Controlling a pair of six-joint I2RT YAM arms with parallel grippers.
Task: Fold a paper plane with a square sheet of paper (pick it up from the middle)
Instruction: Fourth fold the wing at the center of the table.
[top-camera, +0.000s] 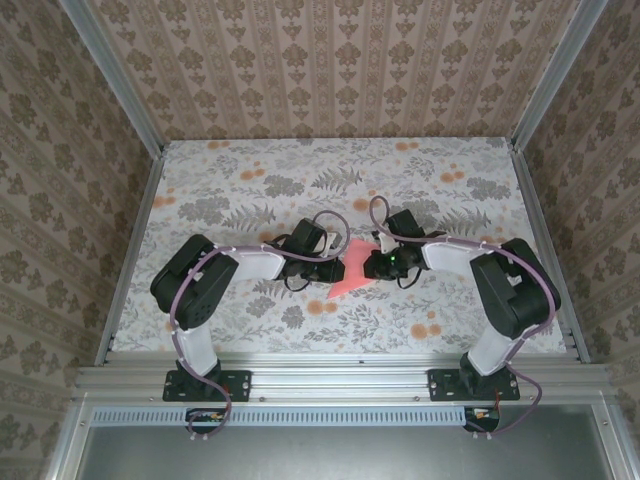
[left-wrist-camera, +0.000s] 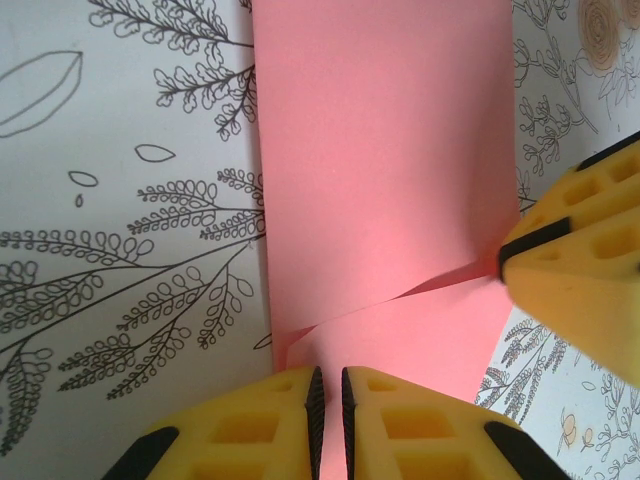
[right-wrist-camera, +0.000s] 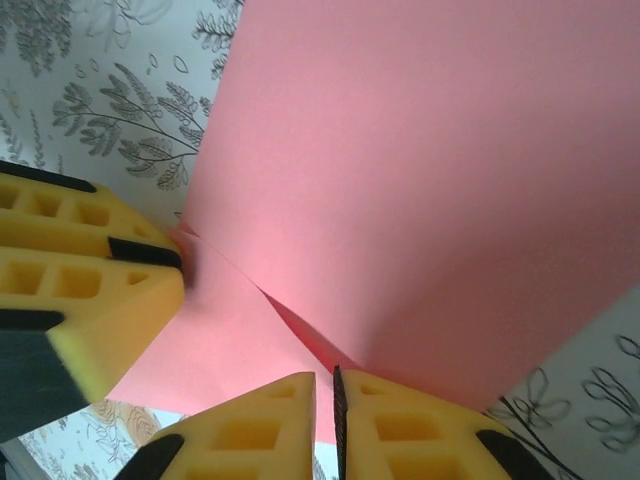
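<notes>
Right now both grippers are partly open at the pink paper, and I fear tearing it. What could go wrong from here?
The left gripper and right gripper both sit partly open close together at the pink paper, so gripping it and pulling apart could tear it. The flap edge runs slanted, so pressing now may set a skewed crease. The grippers sit so near that they might collide.

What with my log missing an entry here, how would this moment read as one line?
paper: creased, partly folded | left gripper: partly open at paper | right gripper: partly open at paper | fold: unfinished
</notes>
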